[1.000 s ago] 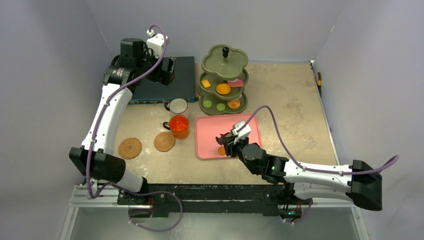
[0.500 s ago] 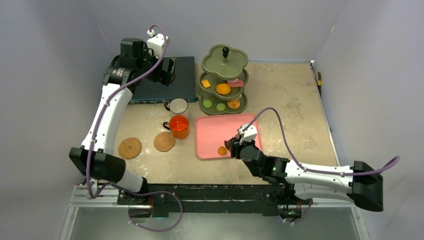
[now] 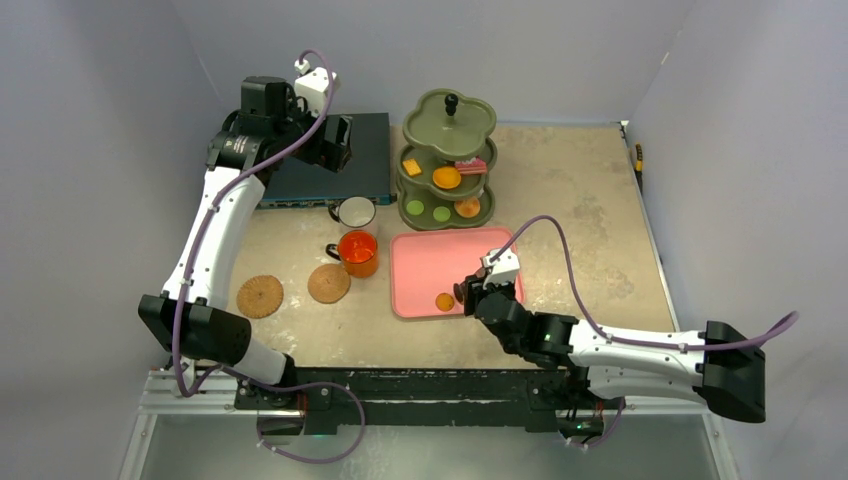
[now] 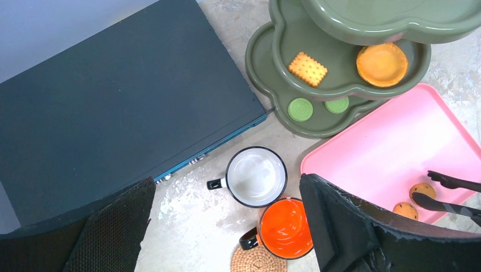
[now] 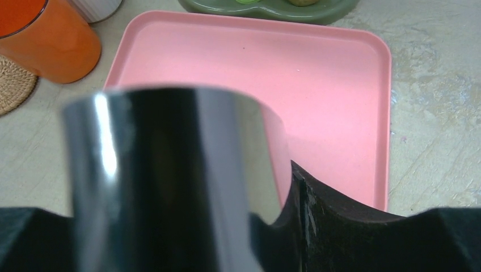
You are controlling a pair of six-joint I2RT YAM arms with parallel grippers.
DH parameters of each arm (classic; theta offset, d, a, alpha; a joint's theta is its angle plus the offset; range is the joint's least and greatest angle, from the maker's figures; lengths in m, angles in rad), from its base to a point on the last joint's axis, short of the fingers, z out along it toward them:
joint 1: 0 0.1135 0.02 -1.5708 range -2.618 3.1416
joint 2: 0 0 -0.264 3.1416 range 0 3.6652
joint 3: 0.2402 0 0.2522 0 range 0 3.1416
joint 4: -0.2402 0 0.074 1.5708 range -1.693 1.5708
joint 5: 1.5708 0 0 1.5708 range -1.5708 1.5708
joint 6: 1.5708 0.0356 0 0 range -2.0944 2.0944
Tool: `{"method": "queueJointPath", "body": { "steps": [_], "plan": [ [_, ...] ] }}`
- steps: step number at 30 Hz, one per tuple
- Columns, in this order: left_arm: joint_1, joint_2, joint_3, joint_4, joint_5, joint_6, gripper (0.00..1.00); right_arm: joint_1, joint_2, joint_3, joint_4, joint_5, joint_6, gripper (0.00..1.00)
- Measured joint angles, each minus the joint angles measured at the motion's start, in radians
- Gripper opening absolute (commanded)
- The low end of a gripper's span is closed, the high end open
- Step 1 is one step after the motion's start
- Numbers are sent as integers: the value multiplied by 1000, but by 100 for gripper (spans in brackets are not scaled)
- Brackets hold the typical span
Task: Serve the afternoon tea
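The olive-green stand [image 3: 420,190] at the back holds green biscuits [image 3: 414,207], an orange biscuit [image 3: 467,208] and a pink cake [image 3: 470,165]. The white mug [image 3: 354,211] and orange mug [image 3: 359,252] stand left of the pink tray [image 3: 430,260], near two cork coasters [image 3: 329,283] [image 3: 259,296]. One orange biscuit [image 3: 444,301] lies on the tray. My right gripper [image 3: 466,292] is just right of it, part open around metal tongs [image 5: 170,170] whose tips [image 4: 448,182] flank a biscuit [image 4: 422,190]. My left gripper [image 3: 335,140] hangs open, high over the mugs [image 4: 256,177].
A flat dark-blue box [image 3: 365,155] lies at the back left under the left arm. A second small biscuit [image 4: 405,211] sits near the tray's front edge. Bare table spreads to the right of the tray and stand.
My right gripper has shifted right, off the orange biscuit, and its jaws have eased wider on the tongs. The biscuit stays on the tray. The left arm has not moved.
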Motion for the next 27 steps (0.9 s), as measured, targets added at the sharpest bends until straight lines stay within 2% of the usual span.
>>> {"method": "queueJointPath", "body": {
  "steps": [27],
  "plan": [
    [0, 0, 3, -2, 2, 0, 99, 10, -49, 8, -48, -22, 13, 58]
  ]
}}
